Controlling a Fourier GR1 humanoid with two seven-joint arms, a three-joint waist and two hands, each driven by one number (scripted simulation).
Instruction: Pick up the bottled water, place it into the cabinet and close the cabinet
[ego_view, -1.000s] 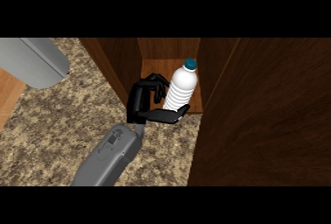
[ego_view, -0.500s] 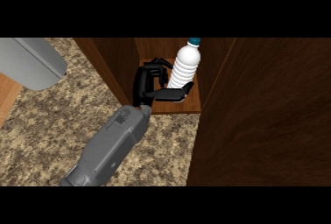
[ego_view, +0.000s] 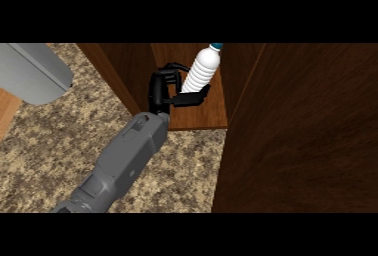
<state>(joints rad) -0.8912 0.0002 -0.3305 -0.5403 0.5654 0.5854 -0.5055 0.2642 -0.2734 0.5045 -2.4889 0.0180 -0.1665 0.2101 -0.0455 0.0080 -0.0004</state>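
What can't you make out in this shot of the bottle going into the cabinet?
- Right hand: shows nowhere in the head view.
- Bottled water: base hidden by the left hand.
- Cabinet: back cut off by the frame's top.
- Cabinet door: handle not visible.

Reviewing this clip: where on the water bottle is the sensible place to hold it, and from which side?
Around the ribbed middle of the water bottle, from its left. It stands upright inside the cabinet, with the open door close on its right. The hand is curled around it there.
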